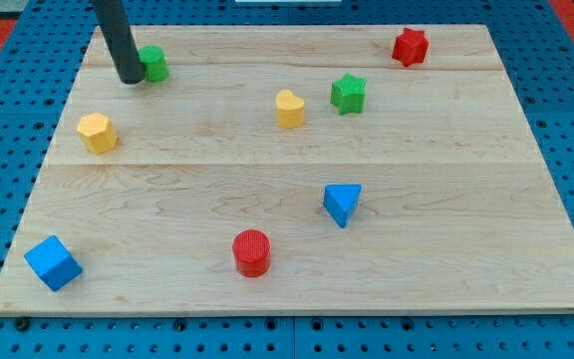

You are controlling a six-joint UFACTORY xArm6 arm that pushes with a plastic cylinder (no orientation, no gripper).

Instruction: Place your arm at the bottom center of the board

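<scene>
Barely begun; my tip point(130, 80) beside green block point(152, 64), upper left; no hand fitted; next, sweep toward table point(297, 294) bottom center, skirting red cylinder point(252, 251).

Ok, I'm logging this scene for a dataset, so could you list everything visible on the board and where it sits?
Wooden board: 1, light wood, fills most of the view, on a blue pegboard surface.
Green cylinder block: 1, green, top left, beside my tip.
Red star block: 1, red, top right.
Green star block: 1, green, upper centre-right.
Yellow heart block: 1, yellow, just left of the green star.
Yellow hexagon block: 1, yellow, left side.
Blue triangle block: 1, blue, right of centre.
Red cylinder block: 1, red, bottom centre.
Blue cube block: 1, blue, bottom left.
My tip: 1, dark rod end, top left, just left of the green cylinder.
</scene>
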